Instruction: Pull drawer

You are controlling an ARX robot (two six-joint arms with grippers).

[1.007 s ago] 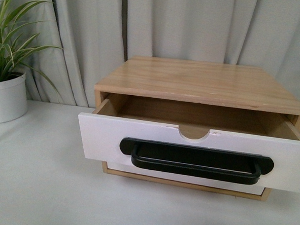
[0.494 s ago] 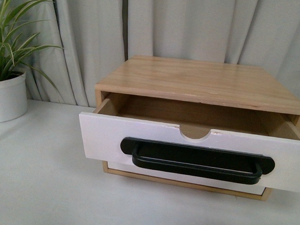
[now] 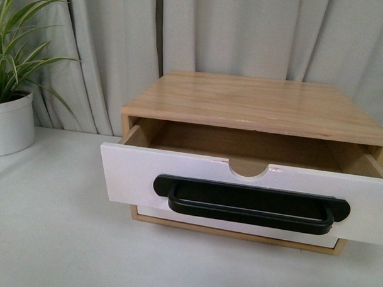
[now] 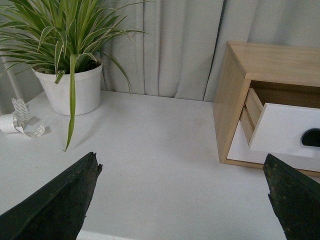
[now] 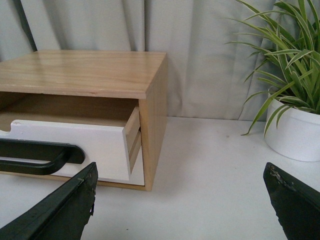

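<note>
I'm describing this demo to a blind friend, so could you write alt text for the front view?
A small light-wood cabinet sits on a white table with its upper white-fronted drawer pulled partly out, showing a long black bar handle and a semicircular notch in its top edge. A plain white drawer front sits shut below it. A potted plant stands at far left before grey curtains; no robot arm shows.

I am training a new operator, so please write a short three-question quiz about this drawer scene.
1. True or false: the drawer is pulled partly out of the cabinet.
2. What colour is the handle?
3. The left end effector is: A) open, holding nothing; B) shut on the handle; C) inside the drawer.

Key: 1 true. 2 black. 3 A.
</note>
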